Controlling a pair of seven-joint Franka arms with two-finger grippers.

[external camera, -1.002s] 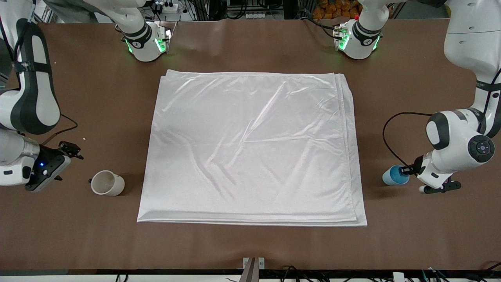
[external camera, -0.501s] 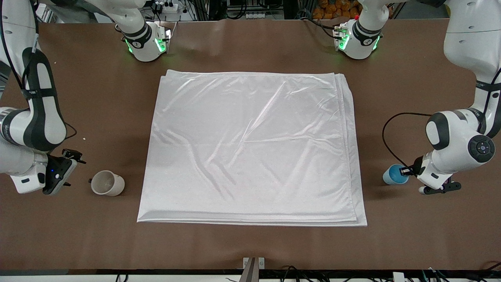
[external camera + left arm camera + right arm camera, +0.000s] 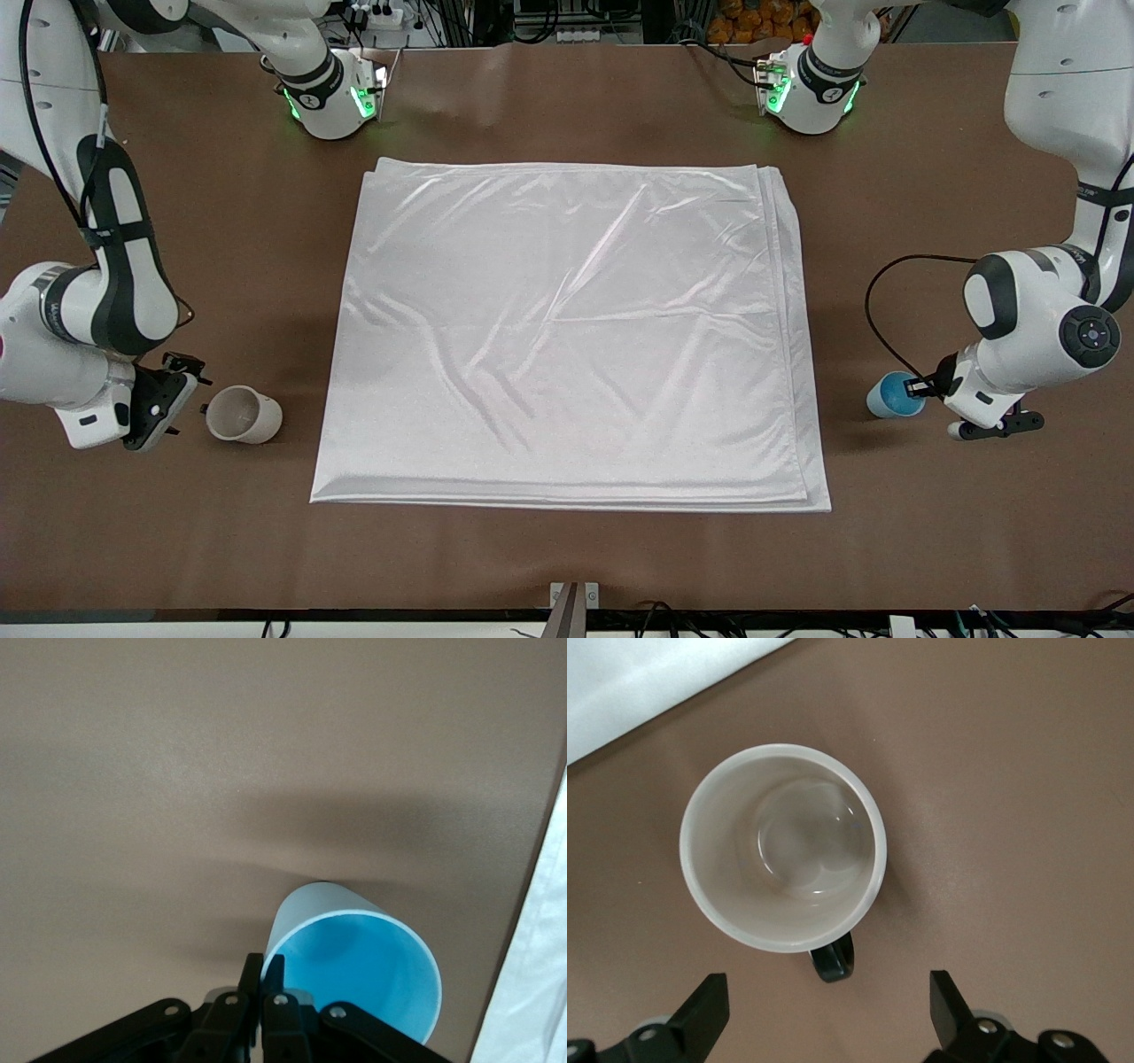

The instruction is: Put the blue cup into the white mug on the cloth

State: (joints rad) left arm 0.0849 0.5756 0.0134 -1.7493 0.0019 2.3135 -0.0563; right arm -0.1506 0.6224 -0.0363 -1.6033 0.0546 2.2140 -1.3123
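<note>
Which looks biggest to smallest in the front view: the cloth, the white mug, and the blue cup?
1. The cloth, by far the largest.
2. The white mug.
3. The blue cup, a bit smaller than the mug, though the left gripper covers part of its rim, so that gap is less sure.

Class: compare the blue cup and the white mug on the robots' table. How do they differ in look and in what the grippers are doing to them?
The blue cup is light blue and handleless; the white mug is cream with a small dark handle. The left gripper is shut on the blue cup's rim; the right gripper is open beside the white mug, touching nothing. Both sit on the bare table, off the cloth, at opposite ends.
</note>
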